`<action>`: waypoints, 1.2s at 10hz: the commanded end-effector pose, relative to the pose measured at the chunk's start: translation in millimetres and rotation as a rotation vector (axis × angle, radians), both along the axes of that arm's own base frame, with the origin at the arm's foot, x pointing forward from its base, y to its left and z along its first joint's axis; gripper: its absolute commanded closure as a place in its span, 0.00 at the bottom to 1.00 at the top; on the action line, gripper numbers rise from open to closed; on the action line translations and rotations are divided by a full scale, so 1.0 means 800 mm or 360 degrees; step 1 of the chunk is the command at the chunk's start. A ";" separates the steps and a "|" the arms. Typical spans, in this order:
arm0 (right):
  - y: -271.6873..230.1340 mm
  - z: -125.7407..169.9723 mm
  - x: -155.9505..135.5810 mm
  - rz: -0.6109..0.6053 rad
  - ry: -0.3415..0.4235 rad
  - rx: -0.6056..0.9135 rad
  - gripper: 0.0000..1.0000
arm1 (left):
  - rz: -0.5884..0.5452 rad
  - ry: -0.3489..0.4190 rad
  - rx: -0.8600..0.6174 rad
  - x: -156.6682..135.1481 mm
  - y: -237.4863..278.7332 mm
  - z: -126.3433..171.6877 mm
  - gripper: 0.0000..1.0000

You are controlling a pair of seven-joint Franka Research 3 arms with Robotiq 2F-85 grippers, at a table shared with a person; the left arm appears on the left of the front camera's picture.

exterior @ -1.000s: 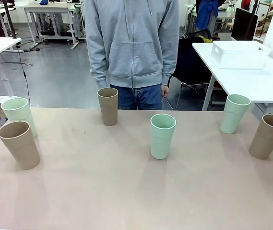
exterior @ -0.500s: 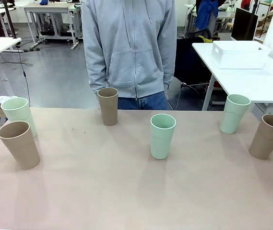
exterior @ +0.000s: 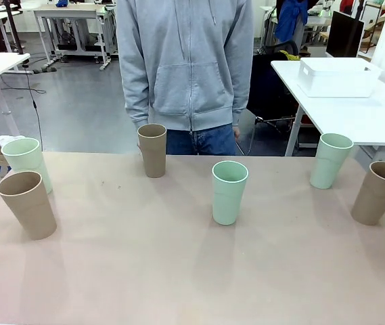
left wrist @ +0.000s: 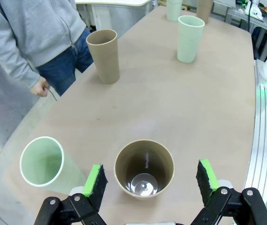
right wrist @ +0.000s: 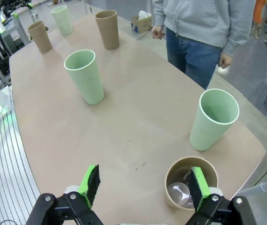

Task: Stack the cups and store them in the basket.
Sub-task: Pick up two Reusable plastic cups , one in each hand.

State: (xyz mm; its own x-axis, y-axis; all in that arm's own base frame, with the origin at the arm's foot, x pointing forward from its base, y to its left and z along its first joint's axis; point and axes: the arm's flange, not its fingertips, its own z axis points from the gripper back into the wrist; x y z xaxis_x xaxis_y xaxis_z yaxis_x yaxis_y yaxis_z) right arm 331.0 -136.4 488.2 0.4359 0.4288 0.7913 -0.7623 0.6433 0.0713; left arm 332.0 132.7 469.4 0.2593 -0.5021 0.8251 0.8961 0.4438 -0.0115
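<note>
left wrist view: l fingers (left wrist: pixel 95 180) spread wide over tan cup (left wrist: pixel 144 164), r fingers (right wrist: pixel 90 183) too.

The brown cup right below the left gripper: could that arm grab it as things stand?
Probably yes. The left gripper hangs open above the brown cup, fingers either side, nothing between; the mint cup stands apart beside it.

Wide-apart fingers (left wrist: pixel 95 182) frame an upright brown cup (left wrist: pixel 144 169) on the counter (left wrist: pixel 185 112); a mint cup (left wrist: pixel 40 161) stands just beside it.
</note>
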 end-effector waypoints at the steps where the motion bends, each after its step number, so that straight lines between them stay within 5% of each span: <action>1: -0.001 -0.001 0.002 0.0023 -0.0051 0.0023 0.00 | -0.0017 -0.0026 -0.0015 0.001 -0.001 0.000 0.00; 5: 0.000 0.000 0.000 0.0000 0.0001 0.0000 0.00 | 0.0000 0.0000 0.0000 0.000 0.000 0.000 0.00; 9: -0.069 0.007 0.093 0.0201 0.0041 0.0214 0.00 | -0.0186 -0.0012 -0.0077 0.104 0.044 0.021 0.00; 12: -0.146 -0.032 0.138 0.0320 -0.0098 0.0373 0.00 | -0.0302 -0.0022 -0.0320 0.154 0.115 -0.002 0.00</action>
